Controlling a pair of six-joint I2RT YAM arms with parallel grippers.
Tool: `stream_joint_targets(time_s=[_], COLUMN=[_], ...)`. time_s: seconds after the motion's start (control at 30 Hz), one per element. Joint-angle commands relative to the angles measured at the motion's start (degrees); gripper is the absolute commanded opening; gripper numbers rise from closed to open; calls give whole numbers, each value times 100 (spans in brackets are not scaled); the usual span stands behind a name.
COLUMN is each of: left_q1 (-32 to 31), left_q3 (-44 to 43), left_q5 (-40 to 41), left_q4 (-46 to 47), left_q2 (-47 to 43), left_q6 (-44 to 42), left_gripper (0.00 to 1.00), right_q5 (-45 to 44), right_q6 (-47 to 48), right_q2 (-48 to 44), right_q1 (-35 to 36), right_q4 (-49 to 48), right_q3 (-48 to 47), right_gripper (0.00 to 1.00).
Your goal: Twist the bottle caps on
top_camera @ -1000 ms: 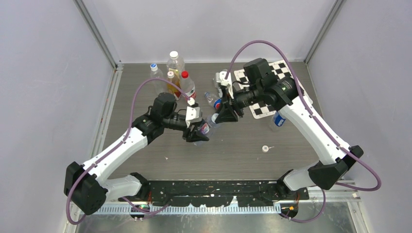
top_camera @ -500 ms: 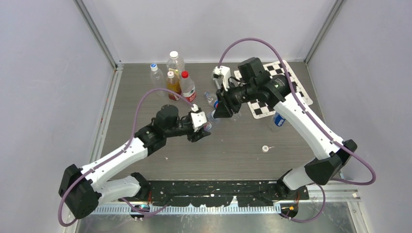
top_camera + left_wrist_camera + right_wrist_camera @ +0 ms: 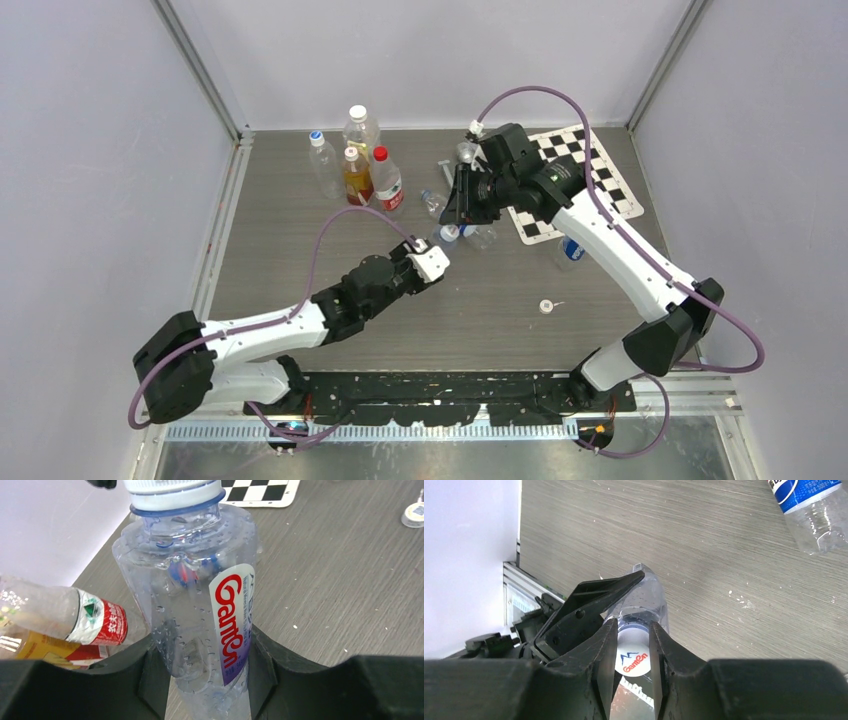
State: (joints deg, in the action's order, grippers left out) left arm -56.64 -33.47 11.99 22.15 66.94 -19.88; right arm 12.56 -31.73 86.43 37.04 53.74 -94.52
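Over the grey table (image 3: 300, 260), my left pincer (image 3: 207, 665) is clamped on the lower body of the clear Ganten bottle (image 3: 200, 595). It holds the bottle in the middle of the work area, neck pointing towards my other arm. My right pincer (image 3: 633, 627) is open just off the white cap (image 3: 633, 661) sitting on that neck.

The bottle looks empty apart from droplets on its wall, so I judge it very light. Its thin plastic is likely to dent under a hard squeeze and to spin in my grip if the squeeze is too weak. The waist beside the printed label seems the best hold, since the fingers can cradle the curve there. The soft shoulder above would probably buckle.

The cap is small and stiff, and it is best taken across its side wall. A skewed bite could cross the thread. I cannot tell from here whether the thread has caught.

Another loose cap (image 3: 546, 306) lies well apart on the near right of the table. A blue-labelled bottle (image 3: 570, 248) lies by the checkerboard mat (image 3: 600, 170).
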Motion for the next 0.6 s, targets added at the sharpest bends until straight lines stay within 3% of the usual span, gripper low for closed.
stream_joint_targets(time_s=[0.0,0.07,0.13,0.37,0.57], left_q1=[-22,-14,-14,-6,-6], left_q3=[-31,9,74,15,-103], left_q5=[746,752,712,344,89], left_q4=[1441,1387,1368,1216,1153], left_q2=[-86,-105,-113,-43,90], left_q6=[465,734,947,1329,1462], left_gripper=[0,0,0,0,0], right_q5=[-509,-650,-637,-434,-427], right_q6=[-449,-390,-335,-227,-5], right_q2=[-443,-621,-767,-970,-898], right_q1=[-3,-8,-4,9,118], right_q4=[-244,-384,-564,-1220,-1518], right_q3=[126,141,178,684,812], right_gripper=[38,59,68,72,68])
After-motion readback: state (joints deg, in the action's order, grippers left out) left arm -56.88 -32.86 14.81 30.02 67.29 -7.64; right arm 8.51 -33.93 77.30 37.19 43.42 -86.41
